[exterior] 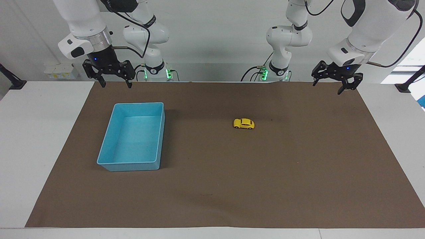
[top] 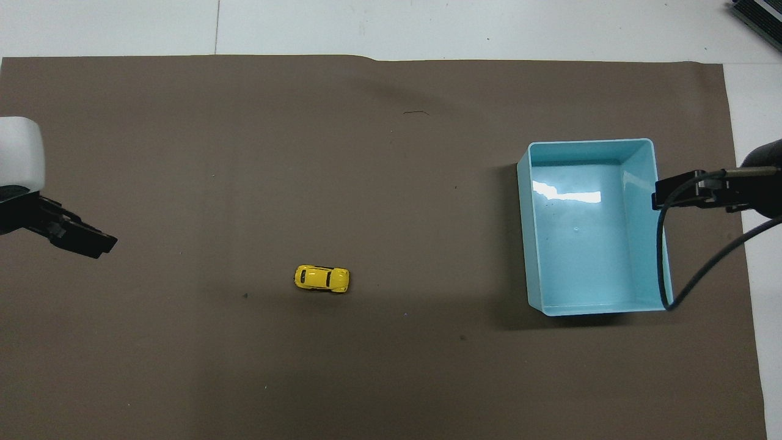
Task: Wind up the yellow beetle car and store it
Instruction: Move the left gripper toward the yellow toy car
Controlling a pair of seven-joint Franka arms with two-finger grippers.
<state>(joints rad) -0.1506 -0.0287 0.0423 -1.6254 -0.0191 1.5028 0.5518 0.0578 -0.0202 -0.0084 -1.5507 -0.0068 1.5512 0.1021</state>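
Yellow beetle car [exterior: 244, 123] sits on its wheels on the brown mat [exterior: 265, 186], roughly mid-bench, a bit toward the left arm's end. Tiny thing: rounded glossy shell w/ dark windows, and small black wheels just visible at the bottom edge. From the overhead view [top: 322, 278] you see a dark line across the roof and it's lying lengthwise along the bench. Nothing's touching it.

The mat is a matte, paper-like sheet covering most of the white bench [exterior: 40, 139], flat w/ a few faint specks and one small scratch mark.

Light-blue tray [exterior: 105, 146] is toward the right arm's end, well apart from the car. Rectangular, smooth plastic w/ rounded corners and a thin rim, walls sloping slightly inward, and a shiny floor that catches a light reflection in the overhead view [top: 644, 208]. Nothing in it.

Left hand [exterior: 327, 86] hangs in the air over the mat's edge by the robots, at its own end, black fingers spread apart, holding nothing. In the overhead view [top: 79, 235] only its dark tip and a bit of white casing poke in.

Right hand [exterior: 116, 84] hangs over the mat edge by the robots, above the tray's end, fingers pointing down and spread, also empty. The arm's just waiting there, black cable looping off it.
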